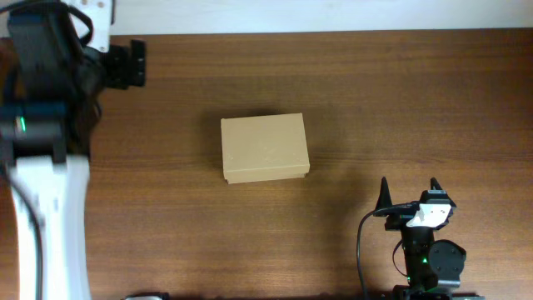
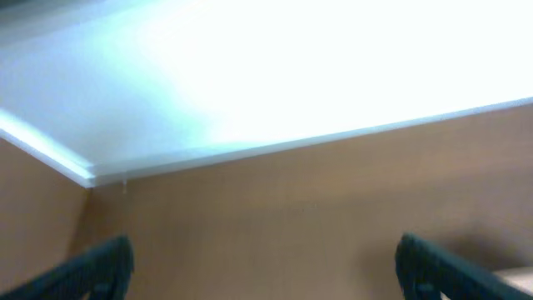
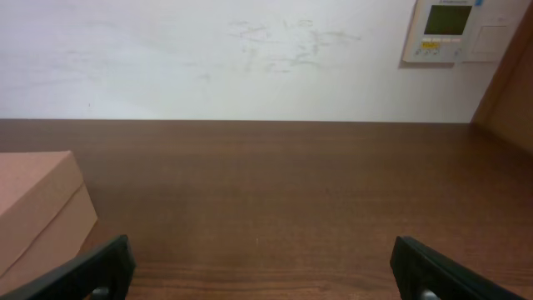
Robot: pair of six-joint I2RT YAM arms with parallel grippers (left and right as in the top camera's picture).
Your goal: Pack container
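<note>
Left hand [image 2: 262,268] and right hand [image 3: 261,265] both wide, empty; one closed container [image 1: 265,148], one table [image 1: 391,92].

dark brown wood-grain table [image 1: 375,100], far edge up against a white wall [image 3: 166,75]. one item lying on it: plain brown cardboard box [image 1: 264,148], lid closed, flat on its base, roughly mid-table, long side running left-right, slightly skewed to the table edge.

container [image 3: 37,208] closed, left edge | jaws wide apart above table [image 3: 291,183] | wall panel [image 3: 447,29] upper-right
</note>
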